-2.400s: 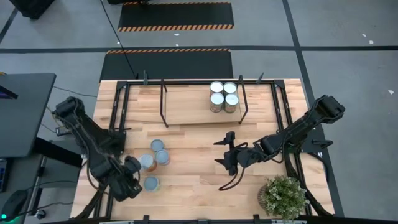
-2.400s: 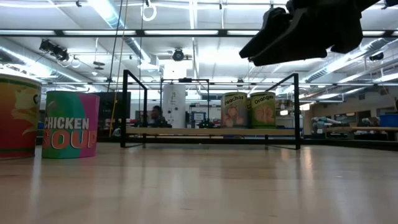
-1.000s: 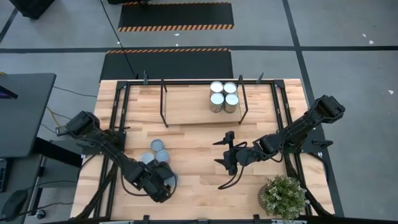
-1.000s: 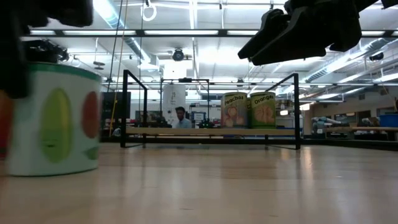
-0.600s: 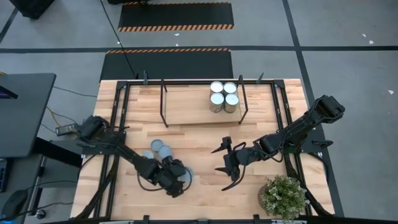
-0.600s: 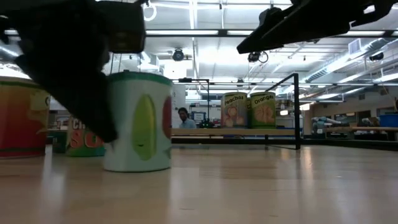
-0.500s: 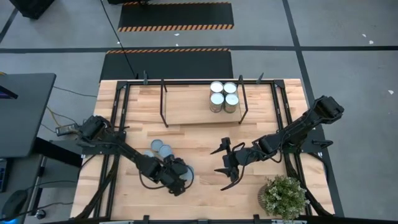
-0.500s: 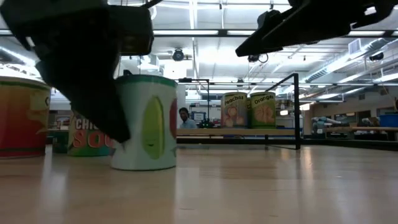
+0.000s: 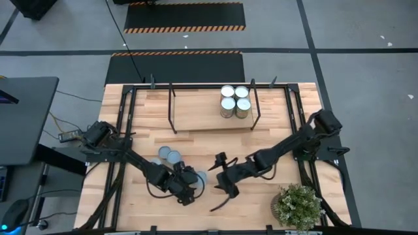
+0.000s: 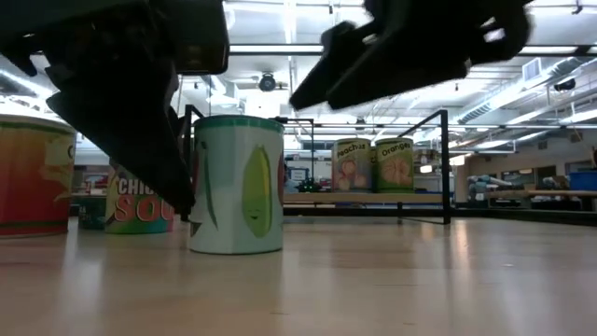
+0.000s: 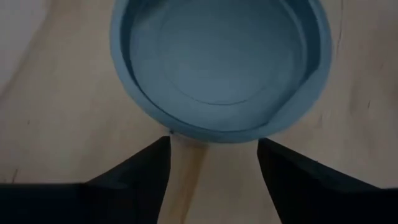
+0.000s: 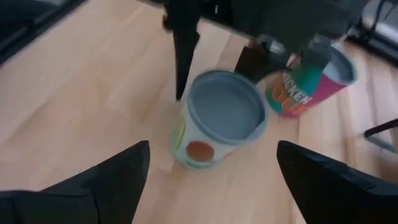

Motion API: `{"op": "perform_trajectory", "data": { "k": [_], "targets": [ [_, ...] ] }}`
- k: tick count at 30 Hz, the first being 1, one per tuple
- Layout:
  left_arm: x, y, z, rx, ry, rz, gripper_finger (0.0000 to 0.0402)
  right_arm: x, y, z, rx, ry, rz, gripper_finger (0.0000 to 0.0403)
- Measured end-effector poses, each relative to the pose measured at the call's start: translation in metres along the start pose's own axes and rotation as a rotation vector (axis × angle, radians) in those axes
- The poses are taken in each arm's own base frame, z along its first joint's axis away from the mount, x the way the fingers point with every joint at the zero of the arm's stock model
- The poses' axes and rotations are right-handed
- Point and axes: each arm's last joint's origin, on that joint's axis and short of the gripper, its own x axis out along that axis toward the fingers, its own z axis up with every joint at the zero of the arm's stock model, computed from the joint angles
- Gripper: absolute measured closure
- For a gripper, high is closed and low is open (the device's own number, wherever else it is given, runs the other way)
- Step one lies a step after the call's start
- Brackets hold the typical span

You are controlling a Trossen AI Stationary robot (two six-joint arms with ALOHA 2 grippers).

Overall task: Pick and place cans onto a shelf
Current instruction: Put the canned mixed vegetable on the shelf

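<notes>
The high camera hung above the tabletop (image 9: 274,124) and looked straight down, taking in both arms and the shelf (image 9: 209,109). The low camera sat at tabletop height and faced level across it toward the shelf (image 10: 373,198), with the corn can (image 10: 237,185) close before its lens. The left wrist camera looked down onto that can's top (image 11: 221,59) from very near. The right wrist camera viewed the same can (image 12: 219,119) from farther off and at a slant. All four views shared the corn can (image 9: 201,177)
</notes>
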Motion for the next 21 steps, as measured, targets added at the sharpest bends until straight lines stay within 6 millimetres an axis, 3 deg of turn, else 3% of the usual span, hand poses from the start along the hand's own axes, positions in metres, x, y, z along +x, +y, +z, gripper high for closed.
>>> {"op": "perform_trajectory", "data": {
  "k": [10, 21],
  "targets": [
    [-0.014, -0.016, -0.004, 0.139, -0.189, 0.062, 0.0222, 0.031, -0.01, 0.019, -0.002, 0.081, 0.03, 0.0006],
    [-0.017, -0.023, -0.006, 0.135, -0.245, 0.053, 0.0253, 0.032, -0.008, 0.021, 0.001, 0.096, 0.113, 0.0006]
  ]
}}
